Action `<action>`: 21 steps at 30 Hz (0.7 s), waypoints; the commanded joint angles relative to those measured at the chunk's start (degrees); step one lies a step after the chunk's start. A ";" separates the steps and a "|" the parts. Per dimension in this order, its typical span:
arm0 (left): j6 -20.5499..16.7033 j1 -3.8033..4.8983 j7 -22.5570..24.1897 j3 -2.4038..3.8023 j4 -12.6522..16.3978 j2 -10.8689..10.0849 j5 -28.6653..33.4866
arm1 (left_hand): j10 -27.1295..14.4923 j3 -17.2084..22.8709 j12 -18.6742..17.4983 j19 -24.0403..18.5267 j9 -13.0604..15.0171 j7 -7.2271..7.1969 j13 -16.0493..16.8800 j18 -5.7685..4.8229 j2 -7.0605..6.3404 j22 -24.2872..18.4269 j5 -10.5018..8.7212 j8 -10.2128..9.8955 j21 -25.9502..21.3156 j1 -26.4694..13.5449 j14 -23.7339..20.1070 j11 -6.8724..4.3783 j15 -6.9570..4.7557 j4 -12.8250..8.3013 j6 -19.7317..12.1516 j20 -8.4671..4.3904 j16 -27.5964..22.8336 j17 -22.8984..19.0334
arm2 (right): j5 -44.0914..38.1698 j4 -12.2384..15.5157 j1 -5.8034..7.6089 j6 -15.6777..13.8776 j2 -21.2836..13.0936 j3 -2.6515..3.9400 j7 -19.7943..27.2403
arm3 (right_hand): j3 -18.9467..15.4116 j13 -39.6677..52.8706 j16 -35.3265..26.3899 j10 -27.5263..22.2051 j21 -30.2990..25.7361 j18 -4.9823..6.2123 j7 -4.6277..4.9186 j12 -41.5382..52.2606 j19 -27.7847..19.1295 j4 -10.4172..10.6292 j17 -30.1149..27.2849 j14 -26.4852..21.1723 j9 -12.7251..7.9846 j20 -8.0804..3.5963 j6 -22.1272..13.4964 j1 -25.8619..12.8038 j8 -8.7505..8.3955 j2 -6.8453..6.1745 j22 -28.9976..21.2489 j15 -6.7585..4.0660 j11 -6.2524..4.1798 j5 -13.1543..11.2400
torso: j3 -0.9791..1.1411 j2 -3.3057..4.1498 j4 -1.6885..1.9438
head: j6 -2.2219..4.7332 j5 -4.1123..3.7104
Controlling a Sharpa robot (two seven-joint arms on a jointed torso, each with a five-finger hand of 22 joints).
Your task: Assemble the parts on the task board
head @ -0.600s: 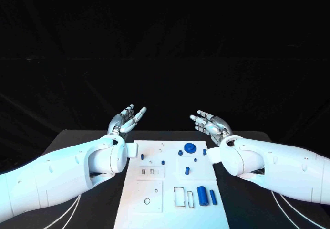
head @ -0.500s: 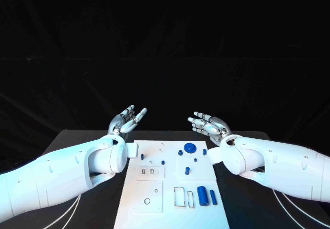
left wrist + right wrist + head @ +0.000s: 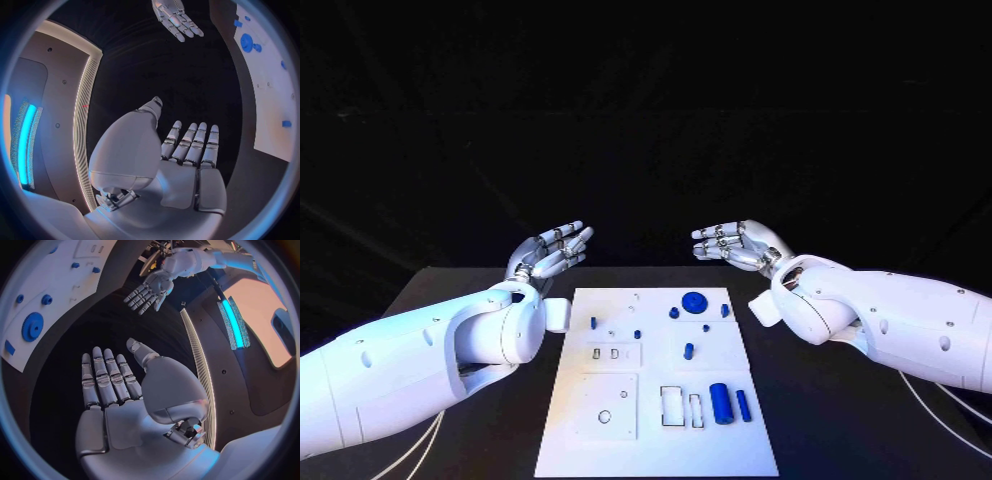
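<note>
Above the table, both hands' fingers (image 3: pixel 568 238) spread, empty.

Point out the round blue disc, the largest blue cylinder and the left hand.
round blue disc (image 3: pixel 694 298), head view, centre of its top face.
largest blue cylinder (image 3: pixel 721 402), head view, middle of its side.
left hand (image 3: pixel 545 252), head view, middle of the open palm.

Table (image 3: pixel 473 290) bare beside task board (image 3: pixel 661 440); blue parts (image 3: pixel 721 402) stand on it
</note>
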 commanded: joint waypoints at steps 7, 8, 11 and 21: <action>7.58 1.45 -0.21 0.19 3.19 -3.05 -2.60 | 20.25 -0.73 3.45 17.81 0.74 5.66 1.06 5.06 -0.99 2.40 -0.05 2.25 6.96 4.89 22.09 -2.64 -3.47 -5.31 16.50 -0.29 4.95 1.43 | -26.37 0.07 1.98 3.04 -0.24 0.24 -7.66 | 4.96 0.41 1.75 14.80 8.59 2.20 1.10 -0.16 15.77 -4.22 0.73 17.34 0.38 -3.33 13.80 4.42 0.42 -5.38 3.14 -4.64 -3.73 -1.08 | 0.15 2.79 -0.13 | 0.15 -0.36; 8.18 1.74 -0.50 0.20 3.65 -3.48 -3.35 | 21.95 -0.93 3.88 19.13 0.82 5.19 1.14 5.81 -1.49 2.46 -0.03 2.56 7.50 5.83 23.64 -3.15 -3.98 -6.51 18.66 -0.28 5.06 1.40 | -28.83 0.09 2.29 3.47 -0.18 0.25 -8.97 | 4.69 0.41 1.88 15.46 9.20 2.20 0.90 -0.26 16.54 -4.06 0.89 18.26 0.36 -3.61 14.21 4.09 0.39 -5.90 3.43 -4.92 -3.94 -0.81 | 0.17 3.18 -0.19 | 0.14 -0.41; 9.13 2.49 -1.13 0.23 4.81 -4.38 -4.86 | 25.58 -1.05 4.70 21.70 0.86 4.24 1.33 7.04 -1.86 2.58 0.02 3.13 8.55 7.05 26.14 -4.21 -4.88 -8.27 21.47 -0.32 5.05 1.41 | -34.25 0.29 2.83 4.27 -0.14 0.28 -11.75 | 3.79 0.50 2.52 17.04 10.95 2.17 0.39 -0.48 18.83 -3.59 1.59 21.06 0.35 -4.56 15.15 3.08 0.33 -6.69 4.27 -5.83 -4.56 0.00 | 0.19 3.99 -0.15 | -0.03 -0.51; 10.01 4.19 -2.79 0.25 10.09 -7.56 -6.30 | 30.73 -0.41 4.06 27.02 0.53 2.92 1.13 7.51 -1.97 2.89 0.01 2.83 10.91 7.56 32.92 -5.80 -6.91 -9.96 24.71 -1.43 5.68 2.74 | -55.13 2.25 4.19 6.84 0.35 0.32 -20.93 | -0.09 2.04 11.24 23.39 21.59 2.13 -2.19 0.58 31.11 -2.19 8.77 37.29 0.70 -9.97 18.32 1.82 0.63 -8.92 9.97 -10.89 -7.87 2.89 | 0.32 6.86 0.04 | 0.23 -1.51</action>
